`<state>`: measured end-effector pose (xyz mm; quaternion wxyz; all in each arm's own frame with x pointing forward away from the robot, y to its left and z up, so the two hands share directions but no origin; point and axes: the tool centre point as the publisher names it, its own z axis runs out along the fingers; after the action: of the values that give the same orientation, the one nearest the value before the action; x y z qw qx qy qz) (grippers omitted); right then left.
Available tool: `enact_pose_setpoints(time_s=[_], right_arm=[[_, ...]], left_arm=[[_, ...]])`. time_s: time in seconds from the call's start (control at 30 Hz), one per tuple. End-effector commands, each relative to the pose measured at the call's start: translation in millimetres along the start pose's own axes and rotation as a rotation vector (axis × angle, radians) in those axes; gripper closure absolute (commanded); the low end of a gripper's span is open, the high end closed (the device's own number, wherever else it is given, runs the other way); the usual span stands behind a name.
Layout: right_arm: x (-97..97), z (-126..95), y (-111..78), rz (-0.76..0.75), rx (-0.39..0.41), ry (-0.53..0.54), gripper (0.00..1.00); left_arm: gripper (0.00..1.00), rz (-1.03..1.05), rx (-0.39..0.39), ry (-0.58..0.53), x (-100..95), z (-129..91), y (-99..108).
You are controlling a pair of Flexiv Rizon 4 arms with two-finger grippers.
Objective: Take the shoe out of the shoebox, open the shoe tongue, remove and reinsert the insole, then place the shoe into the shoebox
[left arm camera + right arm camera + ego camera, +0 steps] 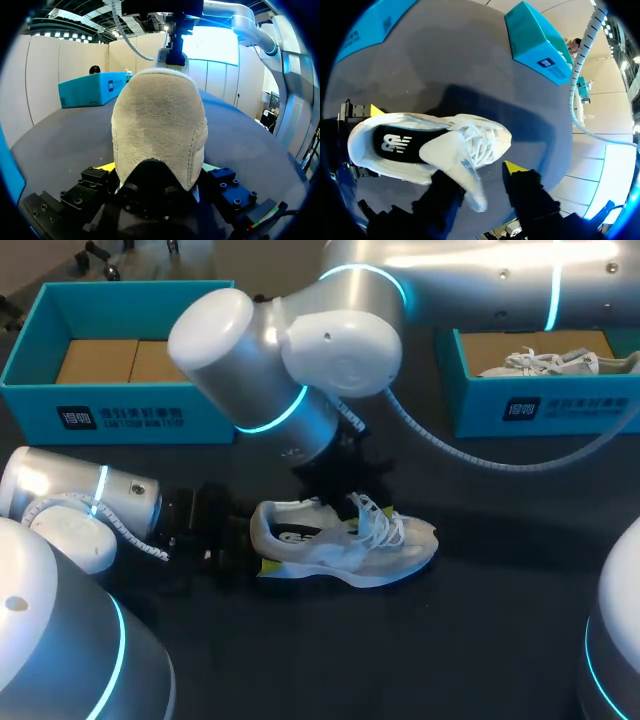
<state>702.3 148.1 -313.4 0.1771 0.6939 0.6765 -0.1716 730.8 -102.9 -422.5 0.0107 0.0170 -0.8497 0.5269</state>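
Shoe (pixel 345 545) stands on its sole mid-table (pixel 480 630), outside the open box (pixel 130 418) at far left. My left claw (pixel 159 169) clamps the heel from both sides, to steady it, I judge. The insole (pixel 400 145) lies seated inside. My right claw (pixel 480 176) hangs over the laces, partly open and closing, with the raised tongue (pixel 457 160) between its fingers and not pinched, placed to fold it back. The right-hand box (pixel 540 408) holds a second shoe (pixel 545 362).

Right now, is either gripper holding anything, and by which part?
Left gripper clamps the shoe by its heel. Right gripper is partly open and closing; the tongue only rests against one finger.
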Motion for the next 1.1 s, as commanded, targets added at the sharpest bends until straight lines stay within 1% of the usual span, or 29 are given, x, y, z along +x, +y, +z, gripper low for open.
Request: enact_pose_setpoints(time_s=[0.03,0.1,0.17,0.2,0.37,0.47,0.67,0.7,0.83,1.1], right_arm=[[-8.5,6,-7.0,0.642,-0.01,0.048,0.86],[-8.7,7,-6.4,0.636,-0.011,0.065,0.95],[-8.7,7,-5.6,0.634,-0.01,0.069,0.97],[-8.7,7,-5.3,0.633,-0.009,0.073,1.0],[-11.8,9,-7.3,0.638,0.003,0.087,1.0],[-17.0,15,-13.2,0.652,0.015,0.092,1.0],[-28.3,31,-19.8,0.689,0.022,0.159,1.0],[-28.8,33,-20.5,0.693,0.027,0.151,1.0],[-32.4,40,-20.0,0.699,0.033,0.143,1.0],[-39.5,58,-13.1,0.707,0.053,0.143,1.0]], left_arm=[[1.0,-0.001,-0.004,0.003,-0.4,1,0],[1.0,-0.001,-0.004,0.003,-0.4,1,0],[1.0,-0.001,-0.004,0.003,-0.4,1,0],[1.0,-0.001,-0.004,0.003,-0.4,1,0],[1.0,-0.001,-0.004,0.003,-0.4,1,0],[1.0,-0.001,-0.004,0.003,-0.4,1,0],[1.0,-0.001,-0.004,0.003,-0.4,1,0],[1.0,-0.001,-0.004,0.003,-0.4,1,0],[1.0,-0.001,-0.004,0.003,-0.4,1,0],[1.0,-0.001,-0.004,0.003,-0.4,1,0]])
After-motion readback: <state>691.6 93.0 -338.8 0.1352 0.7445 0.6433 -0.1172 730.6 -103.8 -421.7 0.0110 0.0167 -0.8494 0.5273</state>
